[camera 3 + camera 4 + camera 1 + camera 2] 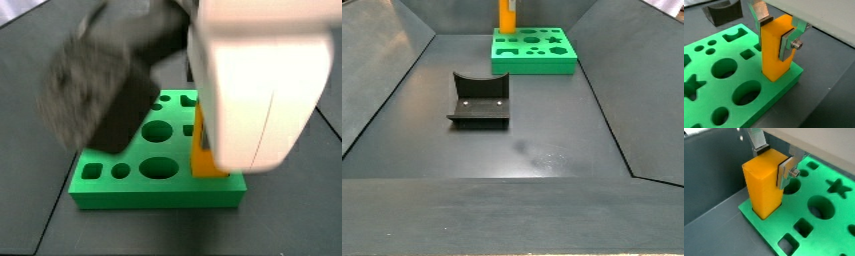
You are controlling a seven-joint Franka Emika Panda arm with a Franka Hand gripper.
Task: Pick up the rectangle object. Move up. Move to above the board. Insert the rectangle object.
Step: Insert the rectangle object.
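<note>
The rectangle object (775, 52), a tall plain orange block, stands upright at a corner of the bright green board (724, 87). Its lower end meets the board's top; I cannot tell how deep it sits. My gripper (775, 34) is shut on the block's upper part, with one silver finger (785, 46) on each side. Both wrist views show this: block (763, 190), gripper (773, 162), board (827, 223). In a side view the block (506, 17) rises at the board's (536, 55) far left corner, and all but a fingertip of the gripper is out of frame. In a side view the arm hides most of the block (201, 150) and part of the board (147, 190).
The dark fixture (478, 100) with a curved notch stands on the grey floor in front of the board, also seen in a wrist view (723, 12). Sloping grey walls (396, 70) enclose the floor on both sides.
</note>
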